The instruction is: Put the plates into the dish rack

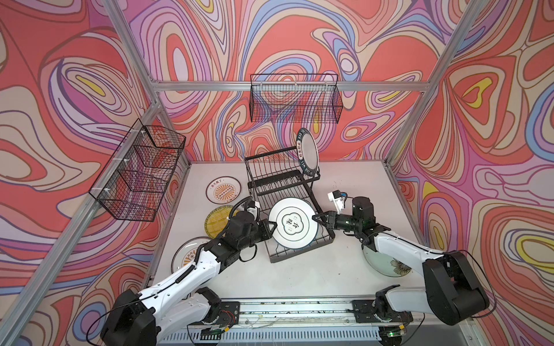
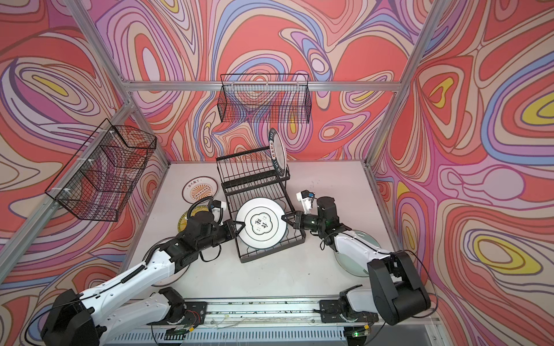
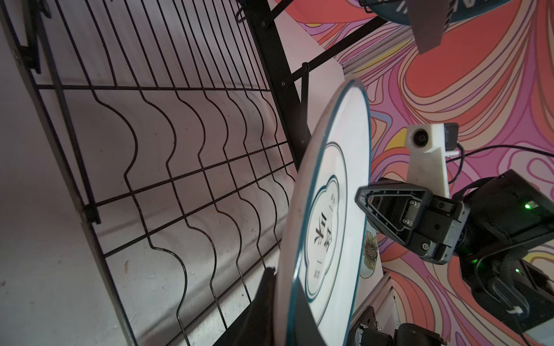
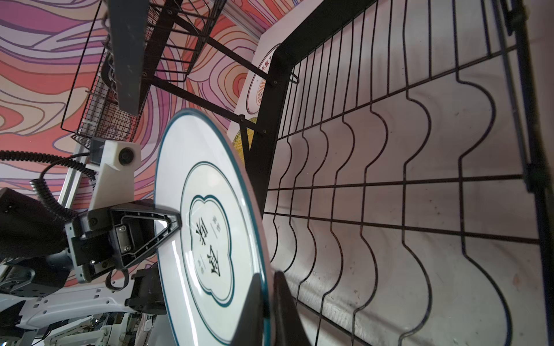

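Note:
The cloud-outline white plate (image 1: 293,223) (image 2: 260,223) (image 3: 329,209) (image 4: 209,233) hangs tilted over the low tray of the black dish rack (image 1: 278,179) (image 2: 251,176). My left gripper (image 1: 271,229) (image 3: 284,287) is shut on its left rim. On the opposite rim my right gripper (image 1: 316,218) (image 4: 268,278) is shut as well. A dark-lettered plate (image 1: 307,152) stands upright in the raised tier. A sunburst plate (image 1: 223,189) lies flat on the table at the left. A yellow plate (image 1: 215,223) and a second sunburst plate (image 1: 186,254) lie partly under my left arm. A green floral plate (image 1: 386,265) is half hidden under my right arm.
A fine-mesh black basket (image 1: 141,170) hangs on the left wall and another (image 1: 295,99) on the back wall above the rack. The rack sits askew mid-table. Aluminium frame posts border the white table (image 1: 344,179).

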Robot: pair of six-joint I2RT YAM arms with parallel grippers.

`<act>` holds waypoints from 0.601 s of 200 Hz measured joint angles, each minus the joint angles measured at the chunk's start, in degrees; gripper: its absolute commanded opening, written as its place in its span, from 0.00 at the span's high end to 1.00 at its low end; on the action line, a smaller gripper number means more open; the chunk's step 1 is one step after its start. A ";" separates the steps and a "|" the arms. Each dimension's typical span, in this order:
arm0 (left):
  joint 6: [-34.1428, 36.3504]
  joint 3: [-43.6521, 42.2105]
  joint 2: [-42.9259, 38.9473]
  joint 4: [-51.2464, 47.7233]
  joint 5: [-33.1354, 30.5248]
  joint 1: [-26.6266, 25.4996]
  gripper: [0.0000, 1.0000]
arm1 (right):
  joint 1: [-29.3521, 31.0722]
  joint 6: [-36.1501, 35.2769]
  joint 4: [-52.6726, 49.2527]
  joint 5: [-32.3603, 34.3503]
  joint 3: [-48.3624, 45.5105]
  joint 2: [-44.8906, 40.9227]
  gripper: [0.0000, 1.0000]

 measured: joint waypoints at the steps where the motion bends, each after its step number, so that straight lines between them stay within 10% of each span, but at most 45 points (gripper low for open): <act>1: -0.02 0.00 0.00 0.00 0.00 0.00 1.00 | 0.00 0.00 0.02 0.00 0.00 0.00 0.97; 120: 0.79 -2.75 -2.56 1.77 -0.46 -0.15 1.00 | 0.55 5.55 5.44 -2.73 -2.80 -0.20 0.77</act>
